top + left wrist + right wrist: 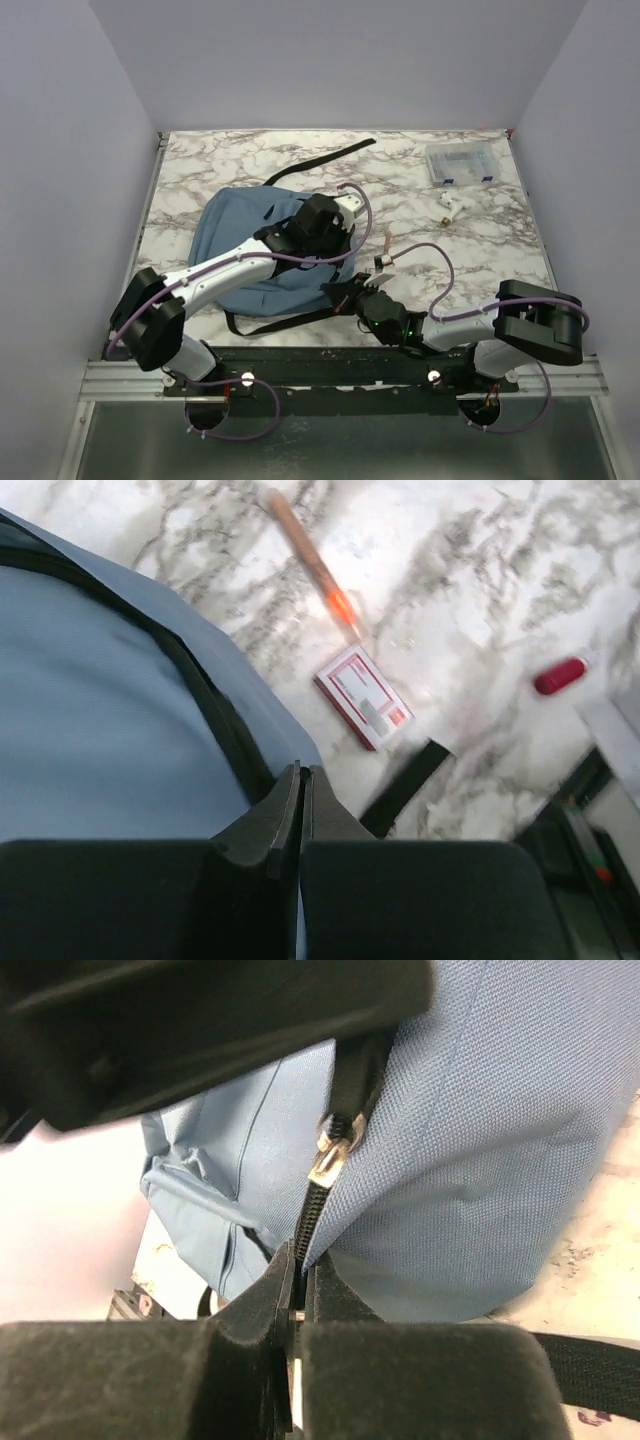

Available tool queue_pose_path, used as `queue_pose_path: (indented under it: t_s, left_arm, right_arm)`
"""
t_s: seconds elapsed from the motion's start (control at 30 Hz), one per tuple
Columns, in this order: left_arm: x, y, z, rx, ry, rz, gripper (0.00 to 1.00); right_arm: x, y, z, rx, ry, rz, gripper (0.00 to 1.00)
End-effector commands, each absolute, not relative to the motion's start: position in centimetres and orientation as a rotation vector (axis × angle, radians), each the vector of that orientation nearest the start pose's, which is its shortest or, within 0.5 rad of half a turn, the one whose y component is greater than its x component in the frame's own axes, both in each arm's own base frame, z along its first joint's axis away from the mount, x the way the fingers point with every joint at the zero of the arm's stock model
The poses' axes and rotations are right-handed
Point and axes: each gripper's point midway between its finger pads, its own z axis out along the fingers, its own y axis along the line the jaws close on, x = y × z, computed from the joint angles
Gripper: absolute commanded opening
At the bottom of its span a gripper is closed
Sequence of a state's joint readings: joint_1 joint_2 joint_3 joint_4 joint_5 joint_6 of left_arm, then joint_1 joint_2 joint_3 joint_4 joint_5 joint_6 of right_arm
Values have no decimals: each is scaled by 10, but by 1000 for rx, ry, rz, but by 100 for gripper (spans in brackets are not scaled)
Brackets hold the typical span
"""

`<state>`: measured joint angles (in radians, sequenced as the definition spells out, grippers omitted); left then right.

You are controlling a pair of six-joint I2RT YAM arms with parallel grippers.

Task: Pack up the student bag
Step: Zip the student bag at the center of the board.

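Observation:
The slate-blue student bag point(245, 255) lies flat at the table's centre-left. It also shows in the left wrist view point(90, 710) and fills the right wrist view point(480, 1160). My left gripper point(335, 228) reaches over the bag's right side. Its jaws point(300, 772) are shut at the bag's edge, on the black pull strap point(360, 1070) of the metal zipper slider point(330, 1150). My right gripper point(345, 293) is at the bag's near right corner. It point(303, 1260) is shut on the bag's zipper seam just below the slider.
An orange pencil point(310, 565), a red-and-white card point(365, 697) and a small red object point(560, 675) lie on the marble right of the bag. A clear plastic box point(460, 165) and a small white item point(447, 205) sit at the back right. A black strap point(320, 160) trails behind the bag.

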<state>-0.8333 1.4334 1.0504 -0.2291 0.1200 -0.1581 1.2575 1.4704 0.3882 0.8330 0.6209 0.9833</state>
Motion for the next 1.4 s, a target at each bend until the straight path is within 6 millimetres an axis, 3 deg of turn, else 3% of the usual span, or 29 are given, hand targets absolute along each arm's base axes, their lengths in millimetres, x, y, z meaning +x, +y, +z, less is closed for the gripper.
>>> queue_pose_path:
  t_s: [0.0,0.17,0.33,0.43,0.5,0.57,0.67,0.83,0.93,1.17,1.27,1.37]
  left_arm:
    - [358,-325,229,466,1914,-585,0]
    - [391,-329,254,397,1869,-614,0]
    - [384,-328,260,392,1864,-648,0]
    - [367,-329,256,432,1879,-716,0]
    - [358,-323,255,412,1890,-734,0]
    - [351,-319,250,377,1942,-777,0]
    - [346,-317,235,298,2101,-841,0]
    - [334,-325,221,208,2210,-965,0]
    - [334,-329,223,195,2216,-999,0]
    - [341,-329,232,189,2187,-983,0]
    - [342,-328,229,180,2192,-969,0]
    - [345,-328,229,171,2192,-962,0]
  right_arm:
    - [144,359,88,-24,1954,1137,0]
    - [124,354,82,-108,1963,1165,0]
    - [125,335,76,-61,1979,1136,3]
    - [131,324,72,2,2036,1043,42]
    - [135,313,68,15,2097,918,59]
    - [143,301,75,16,2129,786,70]
    - [158,294,110,9,2109,717,77]
    - [201,288,159,18,2085,722,79]
    - [229,289,171,2,2087,720,75]
    - [284,303,161,6,2148,637,67]
    - [300,307,152,17,2151,593,57]
    - [314,302,141,23,2154,487,32]
